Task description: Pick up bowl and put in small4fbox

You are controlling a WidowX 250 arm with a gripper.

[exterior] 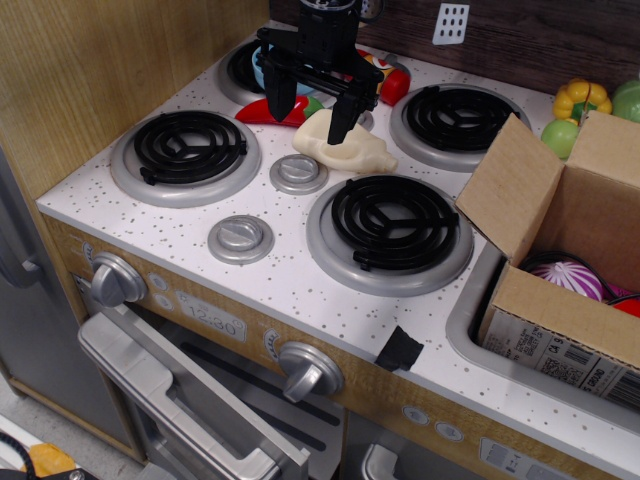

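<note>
Above a toy stove worktop (pixel 300 290), the fingers (pixel 312 110) are held spread and empty near the light-blue bowl (pixel 268 72) half hidden behind them on the back-left burner; its rim should be straddled squarely before closing.

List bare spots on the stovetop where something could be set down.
Free: front left black coil burner, front right black coil burner, and the speckled white strip before them. Crowded: back left, where the black gripper hangs open over a cream plastic bottle beside the light-blue bowl.
</note>
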